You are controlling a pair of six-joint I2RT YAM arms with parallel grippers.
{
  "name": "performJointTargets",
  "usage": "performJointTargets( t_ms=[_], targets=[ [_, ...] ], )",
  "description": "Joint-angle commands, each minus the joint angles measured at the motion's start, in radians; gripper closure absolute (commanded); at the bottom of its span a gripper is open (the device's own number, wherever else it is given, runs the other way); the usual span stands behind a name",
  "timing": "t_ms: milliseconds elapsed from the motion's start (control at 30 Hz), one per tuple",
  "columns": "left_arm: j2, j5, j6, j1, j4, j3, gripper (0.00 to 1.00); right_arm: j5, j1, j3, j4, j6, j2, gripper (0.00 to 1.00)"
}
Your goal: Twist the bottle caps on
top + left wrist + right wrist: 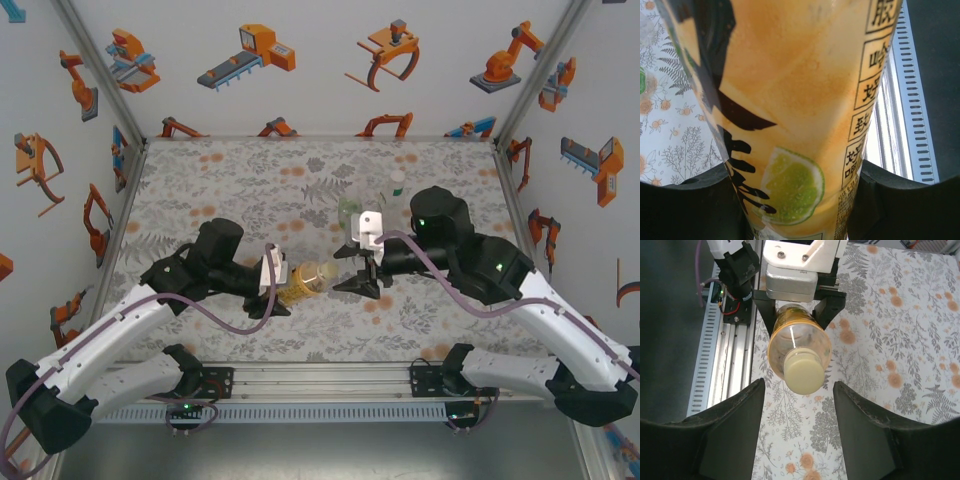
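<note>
My left gripper is shut on the amber bottle, holding it on its side above the table's front middle. In the left wrist view its orange label with a lime slice stands between the two black fingers. A pale yellow cap sits on the neck of the amber bottle, facing my right gripper. That gripper is open, with a gap between each finger and the cap. In the top view the right gripper is just right of the bottle's mouth.
A short green-tinted bottle and a slim bottle with a whitish top stand upright behind the right arm. The aluminium rail runs along the near table edge. Printed walls enclose the floral table.
</note>
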Motion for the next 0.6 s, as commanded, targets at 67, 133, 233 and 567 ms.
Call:
performJointTargets(
  t_ms=[67, 133, 233, 567],
  targets=[
    [0.002, 0.040, 0.023, -0.006, -0.019, 0.036, 1.00, -0.045, 0.019, 0.030, 0.041, -0.030, 0.017, 0.48],
    [0.002, 0.039, 0.022, -0.009, -0.020, 0.036, 1.00, -0.042, 0.021, 0.030, 0.048, -0.028, 0.024, 0.49],
    [0.001, 0.039, 0.022, -0.008, -0.022, 0.037, 1.00, -0.035, 0.024, 0.032, 0.060, -0.025, 0.033, 0.51],
    [-0.003, 0.038, 0.022, -0.008, -0.023, 0.037, 1.00, -0.013, 0.025, 0.035, 0.050, -0.018, 0.038, 0.67]
  ],
)
